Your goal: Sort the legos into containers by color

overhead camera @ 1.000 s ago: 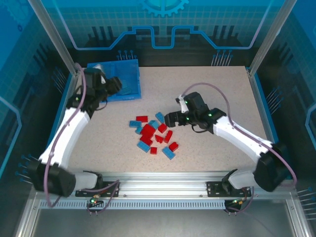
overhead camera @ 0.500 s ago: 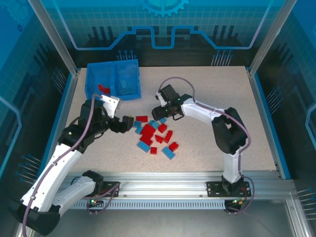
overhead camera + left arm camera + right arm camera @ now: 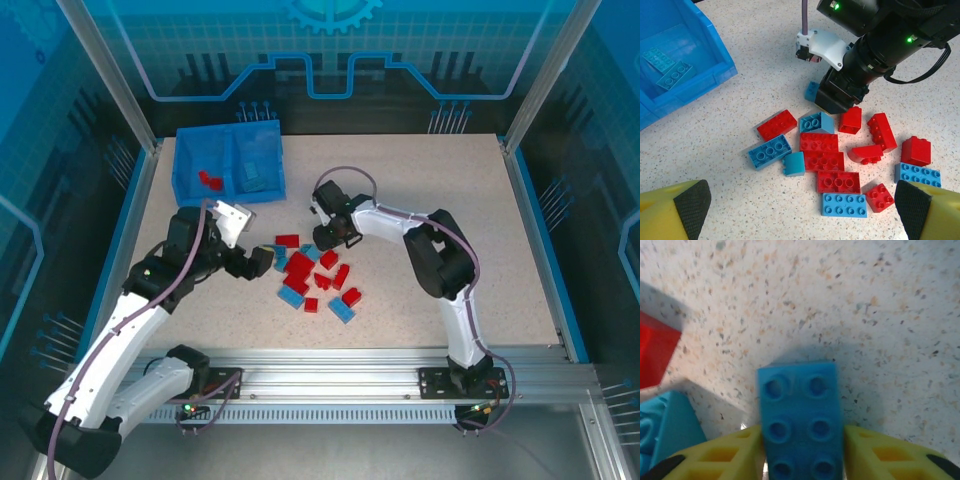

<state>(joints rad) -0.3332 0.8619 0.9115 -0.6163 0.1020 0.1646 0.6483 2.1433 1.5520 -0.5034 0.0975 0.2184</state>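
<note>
Legos (image 3: 822,161) crowd right end effector (image 3: 802,452), seemingly gripping blue brick (image 3: 800,405).

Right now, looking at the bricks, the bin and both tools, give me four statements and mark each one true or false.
1. The right tool is closed on a light blue brick. True.
2. The left tool grips a red brick. False: it is open and empty.
3. Red bricks lie in the left compartment of the blue bin. True.
4. Every brick is already in the bin. False: a mixed red and blue pile lies on the table.
</note>
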